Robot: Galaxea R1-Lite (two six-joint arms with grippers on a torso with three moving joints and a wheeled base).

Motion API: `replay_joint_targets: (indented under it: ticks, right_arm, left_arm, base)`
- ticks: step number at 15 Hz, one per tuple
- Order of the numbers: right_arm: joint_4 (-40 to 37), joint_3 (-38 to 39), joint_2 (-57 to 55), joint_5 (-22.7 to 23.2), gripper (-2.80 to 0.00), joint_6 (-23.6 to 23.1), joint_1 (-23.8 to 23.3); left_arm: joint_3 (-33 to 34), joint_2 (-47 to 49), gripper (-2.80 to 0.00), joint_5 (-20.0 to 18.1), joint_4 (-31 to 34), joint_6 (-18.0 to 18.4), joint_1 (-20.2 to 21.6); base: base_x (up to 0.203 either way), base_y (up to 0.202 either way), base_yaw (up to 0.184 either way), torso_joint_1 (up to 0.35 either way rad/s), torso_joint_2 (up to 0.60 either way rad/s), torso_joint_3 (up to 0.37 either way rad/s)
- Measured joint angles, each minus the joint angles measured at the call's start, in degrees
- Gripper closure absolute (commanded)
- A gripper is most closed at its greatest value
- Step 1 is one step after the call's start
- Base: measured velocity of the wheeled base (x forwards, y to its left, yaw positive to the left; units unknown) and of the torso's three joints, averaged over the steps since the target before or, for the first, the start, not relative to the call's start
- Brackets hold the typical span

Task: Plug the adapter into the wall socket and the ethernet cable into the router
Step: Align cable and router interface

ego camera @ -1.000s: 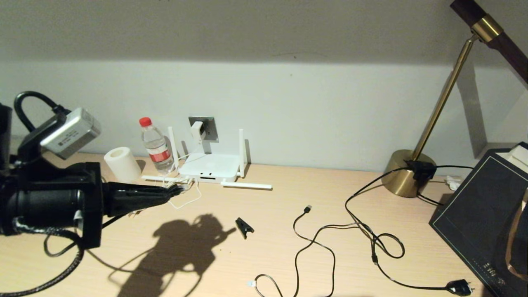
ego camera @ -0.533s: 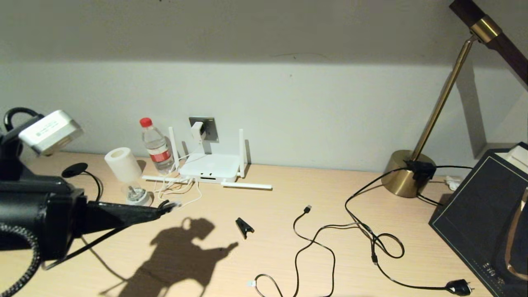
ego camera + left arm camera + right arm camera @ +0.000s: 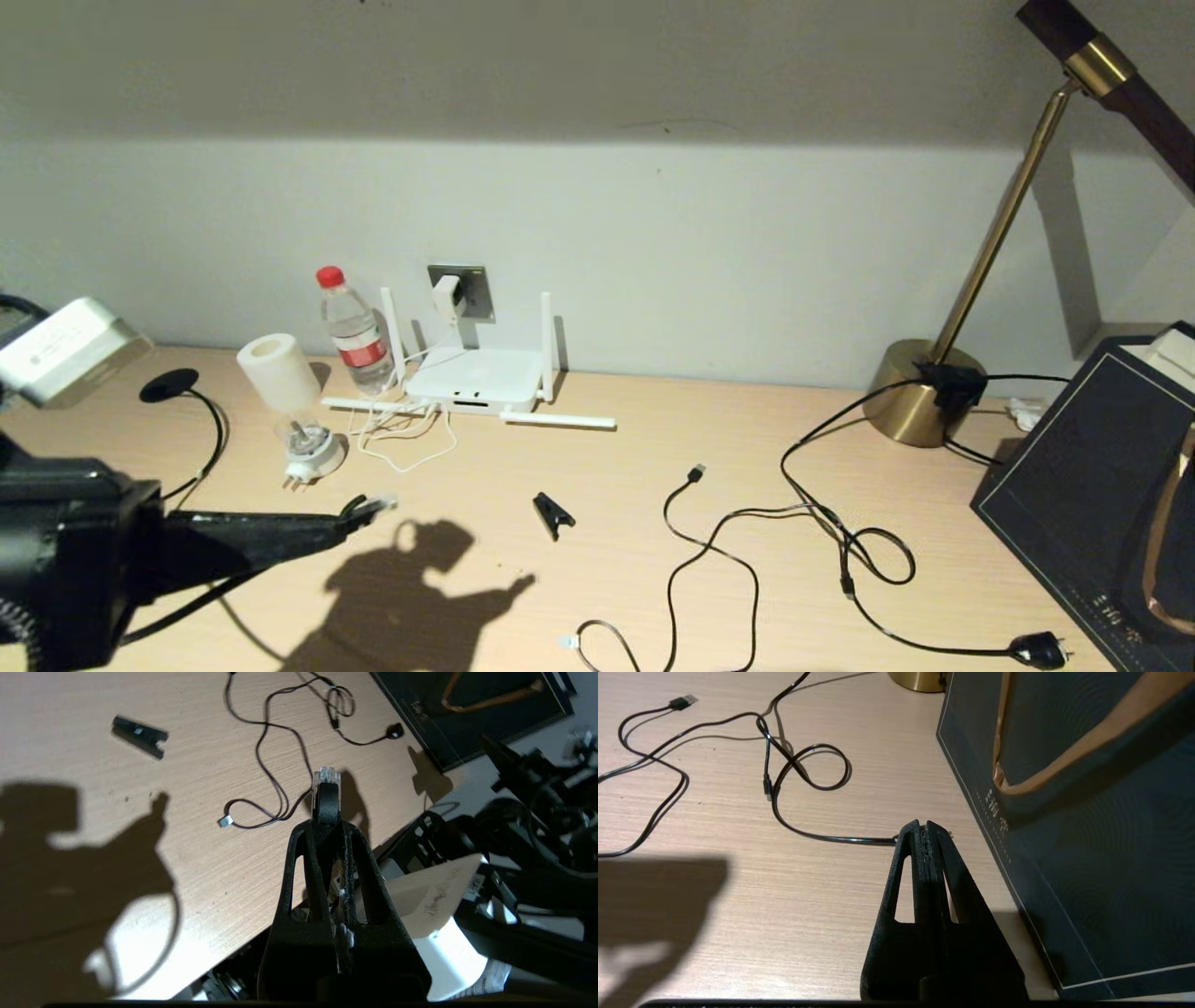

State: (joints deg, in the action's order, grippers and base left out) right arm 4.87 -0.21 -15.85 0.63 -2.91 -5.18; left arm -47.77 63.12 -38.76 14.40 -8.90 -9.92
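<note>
Left gripper (image 3: 359,511) clenched on the ethernet cable (image 3: 325,794).
It hangs over bare desk (image 3: 635,467), router (image 3: 476,378) far behind.

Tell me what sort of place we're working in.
Probably a home or hotel-room desk: a light wooden desktop against a plain wall, a brass desk lamp, and a flat white router with stick antennas below a dark grey wall socket.

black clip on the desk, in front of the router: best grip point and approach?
Take the black clip across its narrow middle, jaws closing on the two long sides, coming straight down from above. It lies flat on the bare desk, angled, with nothing touching it, so a top approach looks clear. The left gripper is shut on the ethernet cable; the right gripper is shut, empty.
</note>
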Motion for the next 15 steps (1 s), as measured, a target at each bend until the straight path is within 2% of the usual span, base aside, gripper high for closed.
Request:
replay_joint_targets:
  ticks: [1, 3, 6, 9, 11, 13, 15]
  right_arm:
    - [-0.1, 0.1, 0.0, 0.1, 0.0, -0.1, 0.0]
    - [-0.2, 0.2, 0.3, 0.2, 0.0, -0.3, 1.0]
    - [0.0, 0.2, 2.6, 0.2, 0.0, -0.2, 6.2]
    - [-0.4, 0.2, 7.9, -0.4, 0.0, 0.3, 5.6]
    - [-0.4, 0.2, 12.1, -0.4, 0.0, 0.4, 5.2]
    - [-0.2, 0.2, 14.2, -0.2, 0.0, 0.3, 5.1]
    - [-0.3, 0.2, 15.2, -0.3, 0.0, 0.9, 5.0]
  left_arm:
    - [0.5, 0.1, 0.0, 2.1, -0.6, -1.8, 0.0]
    - [2.0, 1.0, 0.0, 4.9, -5.1, -2.2, 0.0]
    - [3.2, 5.1, 0.0, 12.7, -11.1, 0.7, -0.1]
    - [3.3, 10.9, 0.0, 16.1, -15.5, 3.6, -0.3]
    - [3.5, 16.4, 0.0, 18.7, -21.6, 4.3, -0.2]
    - [3.3, 21.7, 0.0, 20.6, -25.8, 4.4, 0.1]
    - [2.0, 26.7, 0.0, 24.4, -27.7, 3.2, 0.3]
  base:
    - [0.0, 0.0, 0.0, 0.0, 0.0, 0.0]
    - [0.0, 0.0, 0.0, 0.0, 0.0, 0.0]
    - [0.0, 0.0, 0.0, 0.0, 0.0, 0.0]
    - [0.0, 0.0, 0.0, 0.0, 0.0, 0.0]
    - [0.0, 0.0, 0.0, 0.0, 0.0, 0.0]
    - [0.0, 0.0, 0.0, 0.0, 0.0, 0.0]
    - [0.0, 0.0, 0.0, 0.0, 0.0, 0.0]
